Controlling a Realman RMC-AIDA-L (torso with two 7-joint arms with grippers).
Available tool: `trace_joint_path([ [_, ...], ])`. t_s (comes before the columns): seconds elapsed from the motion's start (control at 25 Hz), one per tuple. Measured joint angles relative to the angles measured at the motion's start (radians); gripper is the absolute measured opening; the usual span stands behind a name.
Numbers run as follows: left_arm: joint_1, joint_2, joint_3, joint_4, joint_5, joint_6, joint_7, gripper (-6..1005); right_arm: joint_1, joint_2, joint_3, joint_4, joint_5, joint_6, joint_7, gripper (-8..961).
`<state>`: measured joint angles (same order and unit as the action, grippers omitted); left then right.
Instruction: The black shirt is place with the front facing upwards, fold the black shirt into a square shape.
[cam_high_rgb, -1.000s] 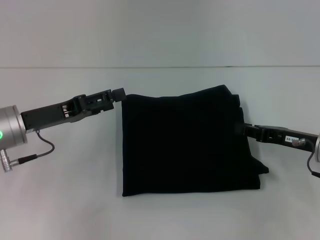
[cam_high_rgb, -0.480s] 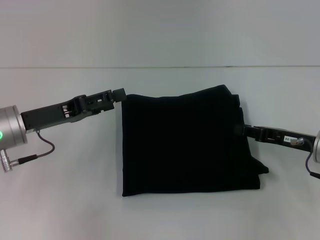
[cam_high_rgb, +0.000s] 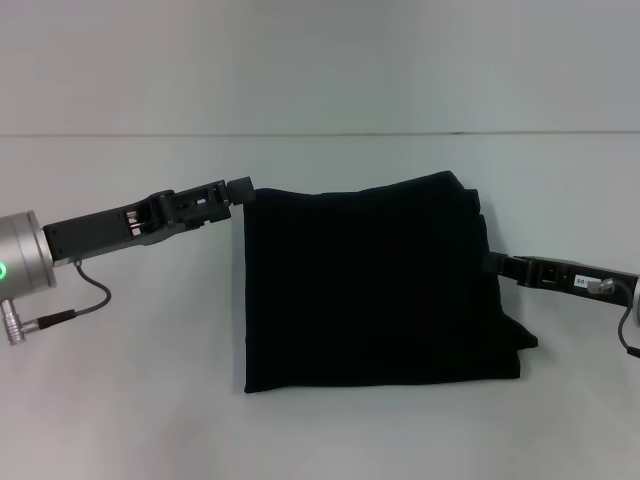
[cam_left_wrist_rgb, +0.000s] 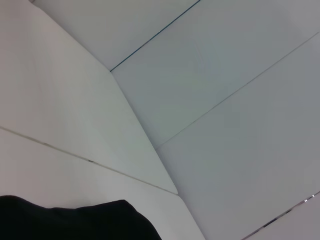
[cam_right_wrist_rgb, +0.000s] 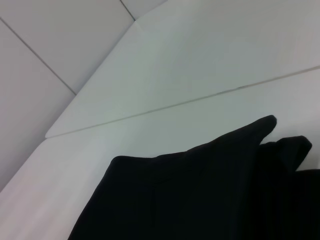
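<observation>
A: Where is the black shirt (cam_high_rgb: 375, 285)?
B: Flat on the white surface (cam_high_rgb: 130, 400), folded into a rough rectangle, layered edges along its right side.
A: And the tools?
B: The left tool (cam_high_rgb: 240, 188) hovers above the far left corner; the right tool (cam_high_rgb: 490, 262) meets the right edge. Whether the right one grips cloth, I cannot tell.

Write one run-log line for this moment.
black shirt: folded, flat | left gripper: above far-left corner | right gripper: at right edge
</observation>
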<state>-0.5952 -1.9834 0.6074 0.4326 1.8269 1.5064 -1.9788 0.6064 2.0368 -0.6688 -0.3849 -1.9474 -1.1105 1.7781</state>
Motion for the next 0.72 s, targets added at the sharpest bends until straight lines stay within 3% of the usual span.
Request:
trace_joint_path([
  [0.08, 0.0, -0.001, 0.0, 0.0, 0.0, 0.0, 0.0, 888, -0.003, -0.001, 0.006, 0.0, 0.003, 0.0, 0.003, 32],
  [0.72, -0.006, -0.004, 0.004, 0.0, 0.0, 0.001, 0.002, 878, -0.021, 0.0, 0.05, 0.0, 0.007, 0.03, 0.057, 19],
])
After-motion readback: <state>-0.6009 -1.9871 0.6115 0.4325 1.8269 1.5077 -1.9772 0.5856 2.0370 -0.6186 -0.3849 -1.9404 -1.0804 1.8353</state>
